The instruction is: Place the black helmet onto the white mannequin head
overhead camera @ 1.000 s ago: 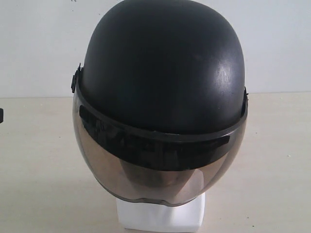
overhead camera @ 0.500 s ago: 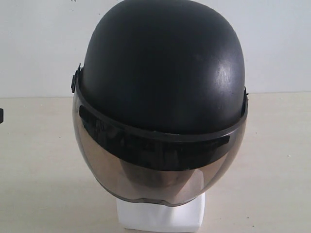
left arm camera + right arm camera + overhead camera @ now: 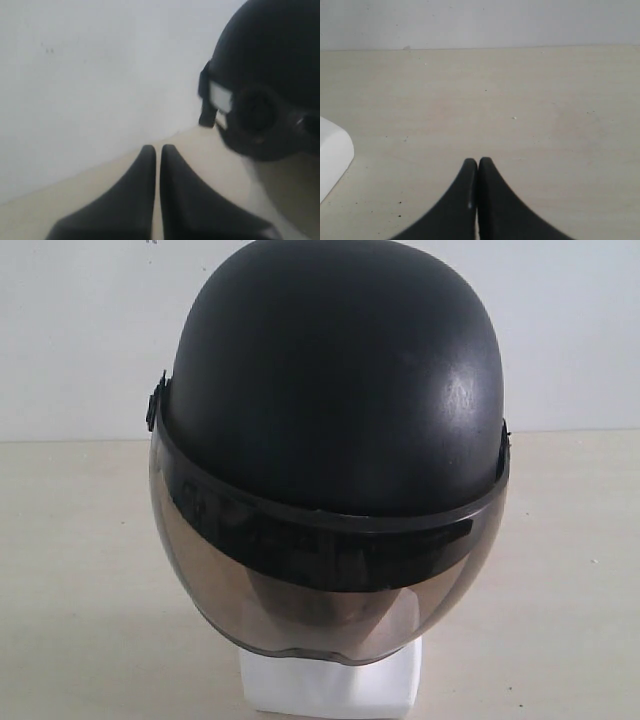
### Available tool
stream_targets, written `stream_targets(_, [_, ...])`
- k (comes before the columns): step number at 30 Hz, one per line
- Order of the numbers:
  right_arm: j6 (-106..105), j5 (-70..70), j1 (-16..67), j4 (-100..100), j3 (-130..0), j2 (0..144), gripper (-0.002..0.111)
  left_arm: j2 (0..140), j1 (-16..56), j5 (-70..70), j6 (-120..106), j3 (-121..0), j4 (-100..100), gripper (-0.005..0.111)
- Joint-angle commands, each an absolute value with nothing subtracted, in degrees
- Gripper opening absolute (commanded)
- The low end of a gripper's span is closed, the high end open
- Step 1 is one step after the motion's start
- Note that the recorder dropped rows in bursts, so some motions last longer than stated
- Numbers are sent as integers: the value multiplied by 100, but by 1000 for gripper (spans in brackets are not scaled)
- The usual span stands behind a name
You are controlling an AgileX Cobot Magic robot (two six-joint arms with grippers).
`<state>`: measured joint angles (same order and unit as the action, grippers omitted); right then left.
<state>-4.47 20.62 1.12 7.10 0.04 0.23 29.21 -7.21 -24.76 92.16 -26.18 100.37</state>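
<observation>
The black helmet (image 3: 335, 390) sits over the white mannequin head (image 3: 330, 695) and covers it. Only the squarish base shows under the visor (image 3: 300, 590), standing on the tabletop (image 3: 80, 570). To my judgement the task is done.

The left tool (image 3: 158, 152) is pressed together and holds nothing. It is beside the helmet's side pivot (image 3: 255, 110), not touching it. The right tool (image 3: 478, 164) is also pressed together and empty, over bare tabletop, with a white corner, probably the base (image 3: 332, 155), not far away.

The danger I see is this. The helmet looks wider than the base and sits a little tilted, so the whole is top-heavy. If an arm brushes it while moving, the helmet may slide or the head may fall over. The left arm is the nearer one, so it brings more risk.
</observation>
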Motion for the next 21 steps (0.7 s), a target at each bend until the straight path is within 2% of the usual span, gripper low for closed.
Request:
stream_targets(1, [-487,2039,121,706,0,0,0,1745,-22,-2403,10176,-2577,9995,4])
stream_targets(4, [-487,2039,121,706,0,0,0,960,303,-2433,10834,-2577,9992,4])
stream_targets(8, [-487,2039,121,706,0,0,0,49,341,-2123,11532,-2577,9055,4])
stream_targets(13, [-487,2039,121,706,0,0,0,0,341,-1627,11288,-2640,7587,4])
stream_targets(17, [-487,2039,121,706,0,0,0,18,341,-318,8394,-2627,7233,4])
stream_targets(21, [-487,2039,121,706,0,0,0,118,341,1370,4212,-2591,4442,4])
